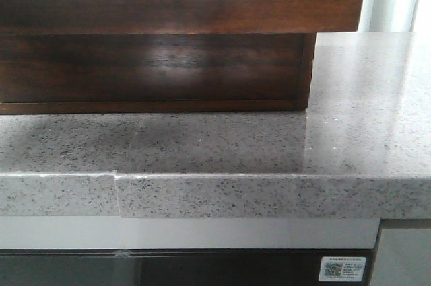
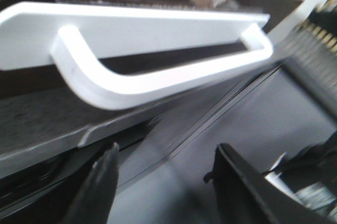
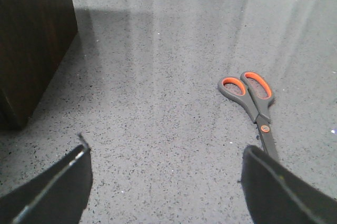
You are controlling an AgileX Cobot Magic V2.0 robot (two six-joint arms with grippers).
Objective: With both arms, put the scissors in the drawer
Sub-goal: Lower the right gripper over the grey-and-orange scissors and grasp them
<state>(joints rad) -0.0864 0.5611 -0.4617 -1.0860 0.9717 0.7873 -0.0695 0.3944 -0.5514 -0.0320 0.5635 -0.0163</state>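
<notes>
Front view: a dark reddish-brown glossy wooden drawer [image 1: 168, 10] fills the upper part of the frame. Its wide front carries a large round-cornered white handle at the top edge, and its darker body sits lower and further back. The unit stands on a grey speckled stone countertop [image 1: 350, 138]. The countertop's front edge shows a seam left of centre. Below it runs a pale panel, then a dark band bearing a small white label with a printed code [image 1: 343, 269] at the right. Neither arm appears here.

Left wrist view: the picture is blurred. A white, flat, round-cornered loop handle [image 2: 158, 79] juts from a white strip, with dark surfaces behind and beneath it. The left gripper [image 2: 174, 182] sits just beside and below the handle; its two dark fingers [image 2: 105, 182] stand well apart and hold nothing.

Right wrist view: a pair of scissors with grey handles lined in orange [image 3: 253, 100] lies flat on the speckled countertop, blades closed. Its blade end passes behind one finger of the right gripper [image 3: 168, 187], so contact cannot be judged. The fingers are spread wide and grasp nothing. The dark wooden side of the drawer unit stands well apart from the scissors, across bare counter.
</notes>
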